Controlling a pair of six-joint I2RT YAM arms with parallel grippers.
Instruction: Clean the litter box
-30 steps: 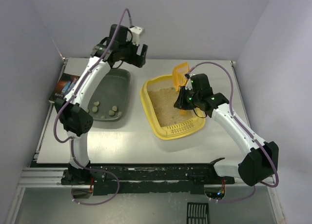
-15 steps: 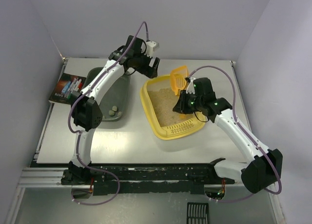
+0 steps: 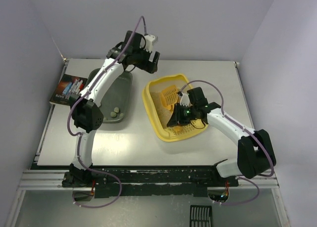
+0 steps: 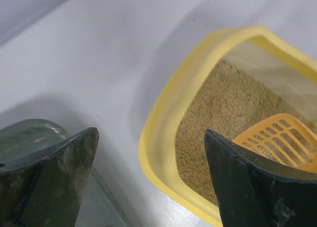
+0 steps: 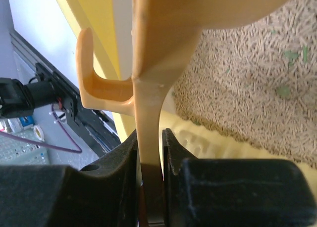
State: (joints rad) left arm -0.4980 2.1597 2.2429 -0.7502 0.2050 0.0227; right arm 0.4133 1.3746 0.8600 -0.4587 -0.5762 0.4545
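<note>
The yellow litter box [image 3: 150,108] sits on the table [image 3: 133,143] just right of the grey tray [image 3: 121,88]. The right gripper [image 5: 149,143] is clamped tight on the handle of the orange scoop [image 3: 171,95], holding its slotted blade down at the sandy litter in the far half, apparently to dig under waste and let loose grains sift out. The left gripper [image 4: 149,134] hangs empty with its jaws spread wide above the box's far-left corner, likely keeping clear of the scoop, while a few clumps [image 3: 115,112] lying in the tray suggest it serves as the dump spot.
</note>
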